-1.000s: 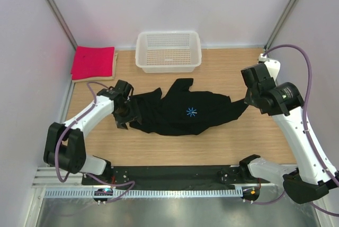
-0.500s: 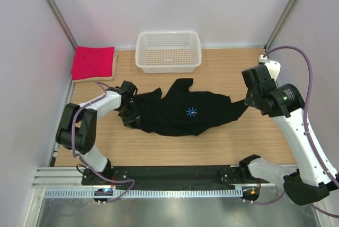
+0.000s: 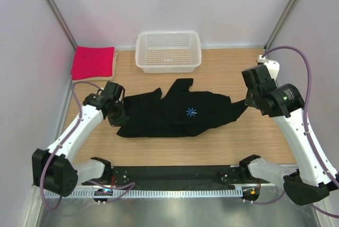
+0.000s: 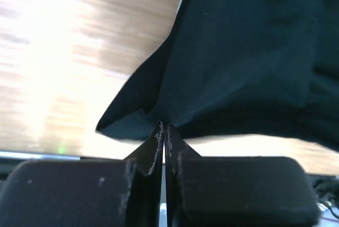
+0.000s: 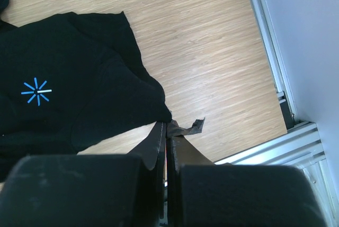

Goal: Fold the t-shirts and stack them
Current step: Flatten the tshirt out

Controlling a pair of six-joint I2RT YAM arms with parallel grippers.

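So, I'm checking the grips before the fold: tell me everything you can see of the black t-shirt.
The black t-shirt is soft, plain dark cloth with a small blue starburst mark near its middle. It lies crumpled and unfolded, stretched sideways across the wooden table. The left gripper is shut on its left edge, the right gripper on its right corner. Nothing else touches it.

Left tool (image 4: 164, 130) and right tool (image 5: 167, 126) both clamped tight, right one higher, well apart
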